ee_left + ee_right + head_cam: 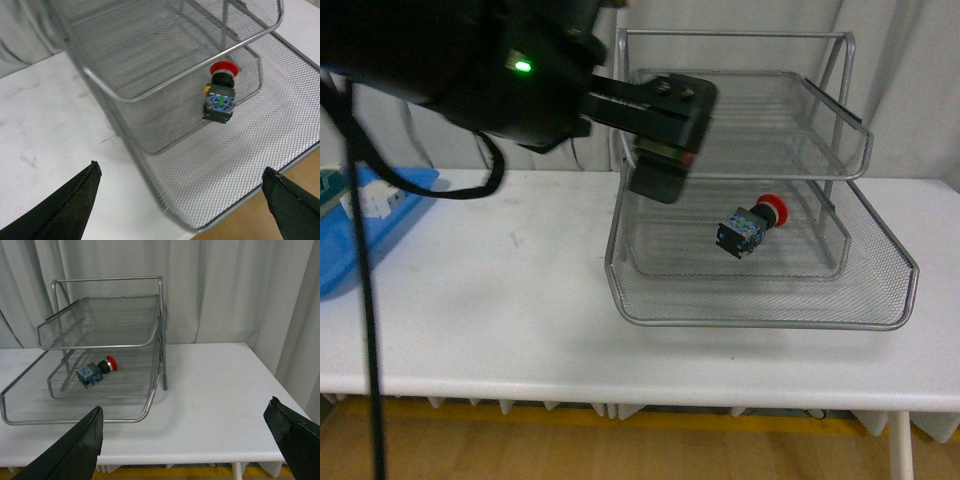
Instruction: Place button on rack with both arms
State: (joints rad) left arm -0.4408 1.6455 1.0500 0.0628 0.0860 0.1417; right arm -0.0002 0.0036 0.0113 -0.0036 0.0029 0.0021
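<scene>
Within the wire-mesh rack [760, 323] lies the button [750, 226] — round red cap.

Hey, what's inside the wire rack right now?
Only the button, lying on its side in the bottom tray of the rack. The top tray looks empty, though the left arm hides one corner in the front view.

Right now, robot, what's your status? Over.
Left tool open, empty, by rack. Right tool open, empty, well back. Button on its side inside rack, below top tray. Nothing on it.
</scene>
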